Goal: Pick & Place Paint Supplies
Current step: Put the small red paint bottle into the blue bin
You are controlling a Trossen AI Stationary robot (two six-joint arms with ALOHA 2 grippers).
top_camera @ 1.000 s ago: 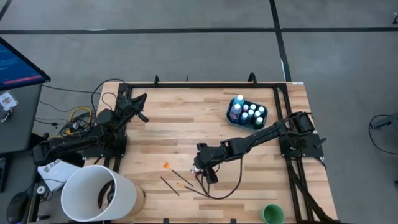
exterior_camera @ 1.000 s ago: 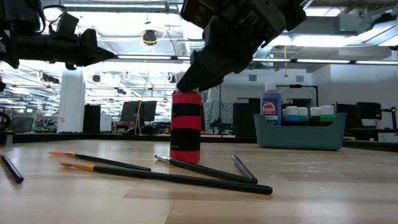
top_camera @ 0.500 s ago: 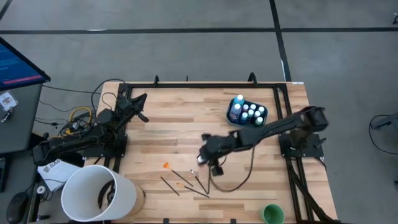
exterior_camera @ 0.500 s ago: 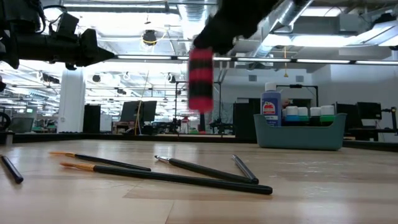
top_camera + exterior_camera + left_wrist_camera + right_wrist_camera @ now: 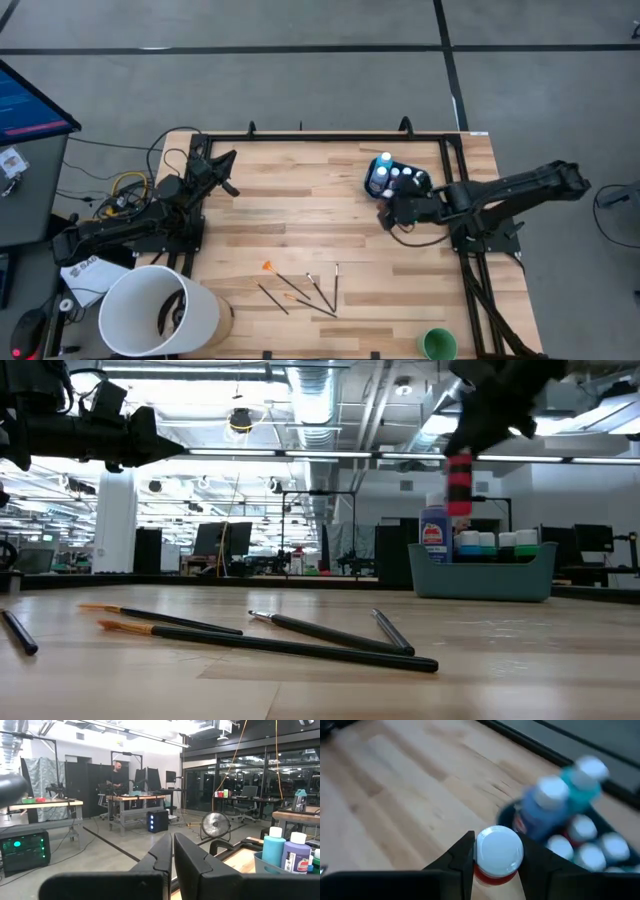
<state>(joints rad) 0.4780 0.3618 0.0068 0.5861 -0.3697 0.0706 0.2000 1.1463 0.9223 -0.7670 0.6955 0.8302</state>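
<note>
R gripper [image 5: 496, 865]: clenched on red bottle [image 5: 498, 854], label hidden.
Tub [image 5: 482, 572]: bottles part-hidden.
L gripper [image 5: 173, 851]: fingers together.

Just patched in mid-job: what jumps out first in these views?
The right gripper is what stands out: its jaws are shut on a red paint bottle with a white cap, carried in the air beside the teal tub of bottles at the table's far right. Next come the loose brushes, lying scattered on the wood near the front edge. The left gripper waits at the far left corner.
</note>
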